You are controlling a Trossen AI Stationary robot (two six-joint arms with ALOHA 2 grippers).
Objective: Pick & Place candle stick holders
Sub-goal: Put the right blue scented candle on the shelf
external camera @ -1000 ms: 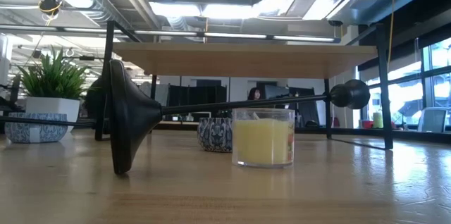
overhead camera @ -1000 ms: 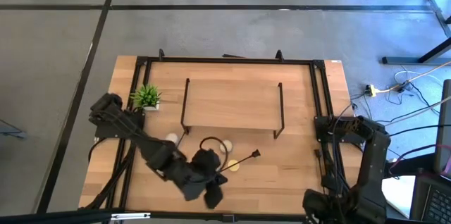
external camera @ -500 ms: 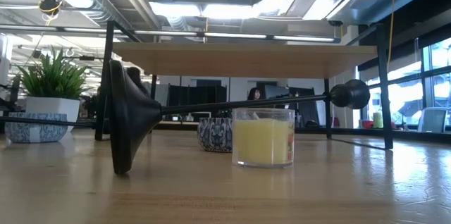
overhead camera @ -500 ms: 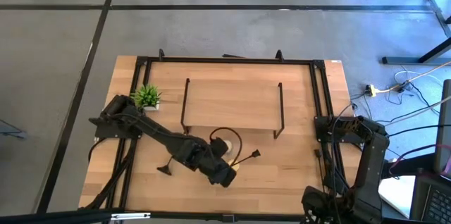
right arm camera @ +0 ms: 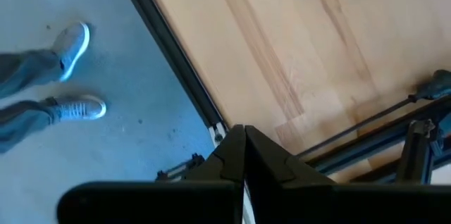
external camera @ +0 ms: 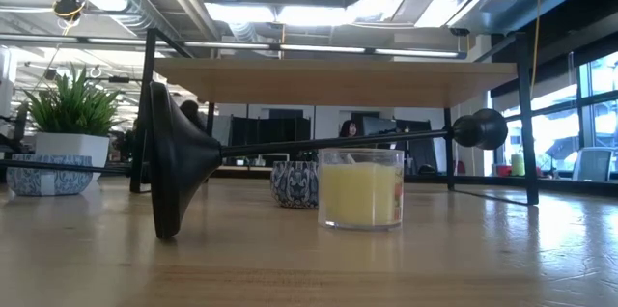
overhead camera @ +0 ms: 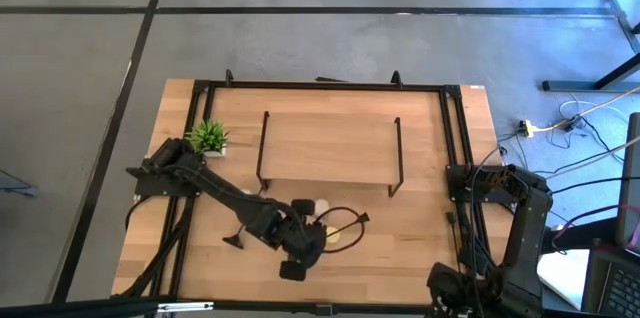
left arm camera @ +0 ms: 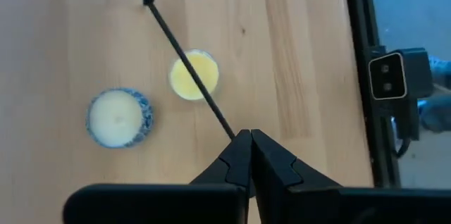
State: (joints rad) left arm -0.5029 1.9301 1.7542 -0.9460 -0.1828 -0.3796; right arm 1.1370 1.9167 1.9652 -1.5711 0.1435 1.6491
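L gripper (left arm camera: 250,155) now swung over fallen candlestick (left arm camera: 184,60), fingers pinched together, empty; no grasp yet. R gripper (right arm camera: 243,155) clenched, parked.

A wooden shelf (overhead camera: 330,143) on black legs stands at the centre of the light wooden worktop (overhead camera: 420,248). A small potted plant (overhead camera: 209,138) in a white pot sits to the left of the shelf in the high view. A yellow candle in a clear glass (external camera: 360,187) stands in the low view's middle, with a blue-patterned candle pot (external camera: 294,183) just behind it. Another blue-patterned pot (external camera: 39,173) sits at the left edge. A person's grey shoes (right arm camera: 74,72) show on the floor beyond the worktop.
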